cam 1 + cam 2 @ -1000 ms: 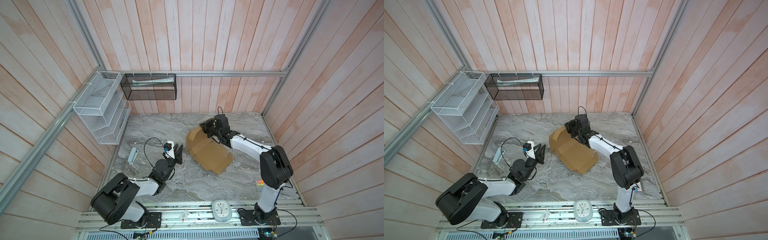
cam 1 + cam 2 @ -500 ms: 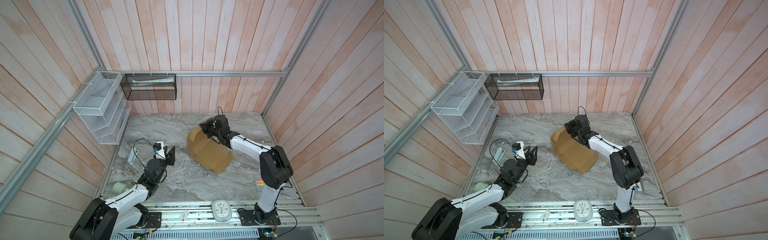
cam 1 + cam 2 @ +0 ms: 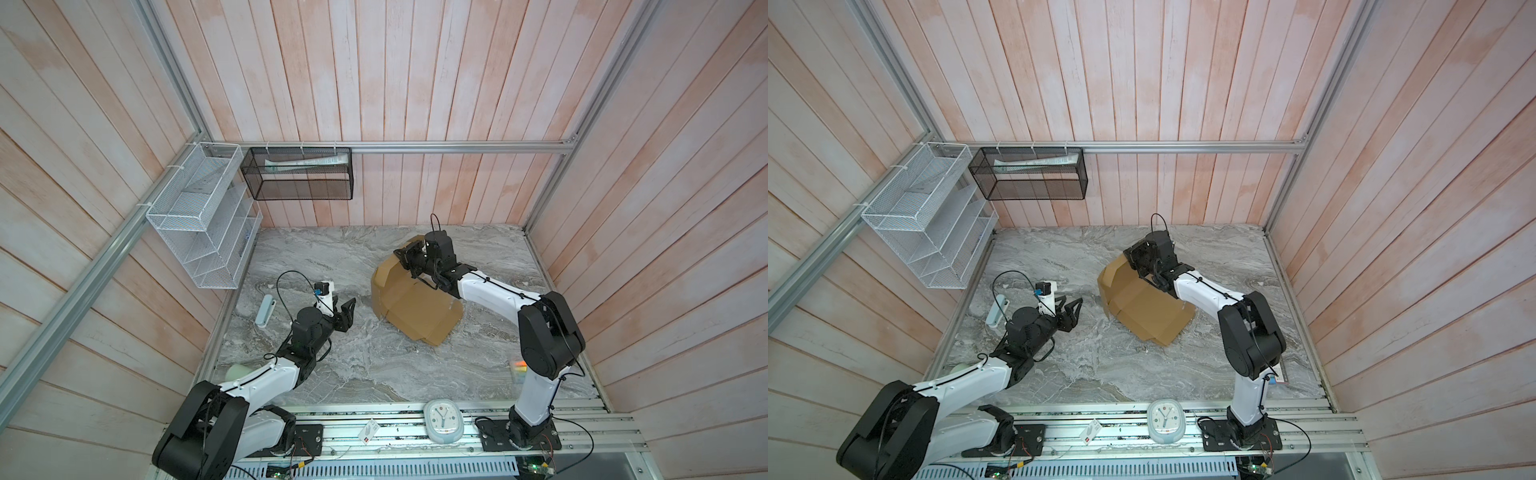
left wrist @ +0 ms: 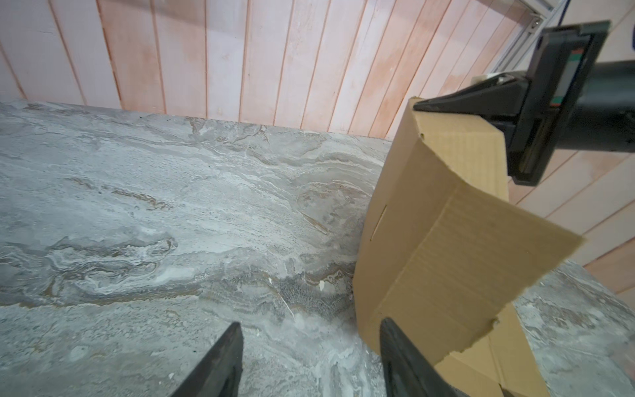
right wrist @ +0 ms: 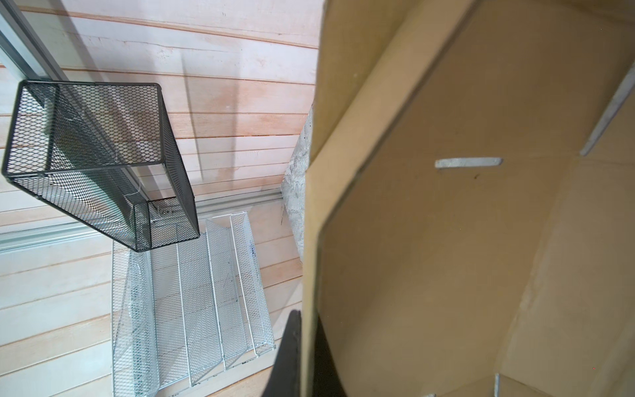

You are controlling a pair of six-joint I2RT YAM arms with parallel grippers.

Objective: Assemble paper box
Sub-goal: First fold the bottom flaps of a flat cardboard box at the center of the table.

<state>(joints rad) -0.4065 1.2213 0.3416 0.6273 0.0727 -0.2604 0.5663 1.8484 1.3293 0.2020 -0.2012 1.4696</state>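
Left gripper: Your left gripper (image 3: 345, 306) is the nearer tool. It is low over the marble table (image 3: 353, 365), fingers spread apart and holding nothing. In the left wrist view only bare stone shows between them (image 4: 311, 323).

Heading: Its fingers point across the table toward the paper box (image 3: 415, 307), so the target lies ahead of you and to the robot's right.

Gap: A strip of bare marble separates your fingertips from the cardboard in both top views. You are near it but not touching.

Paper box: It sits mid-table, partly folded. The base panels lie flat on the stone and the upright panel (image 4: 388, 220) stands along the side facing your left gripper.

Long axis: The box (image 3: 1142, 307) runs diagonally, from its raised end at the far side down to a flat corner nearer you on the robot's right.

Right gripper: Your right gripper (image 3: 405, 259) is at the far, raised end, clamped tight on the edge of a flap. The right wrist view shows a finger pressed to each face of that cardboard edge (image 5: 307, 319).

Nearer arm: For the upright panel, your left arm is clearly the closer one, while the right is busy holding.

Next move: You likely need to carry the open left fingers straight across the gap to that panel, square to the box's long side.
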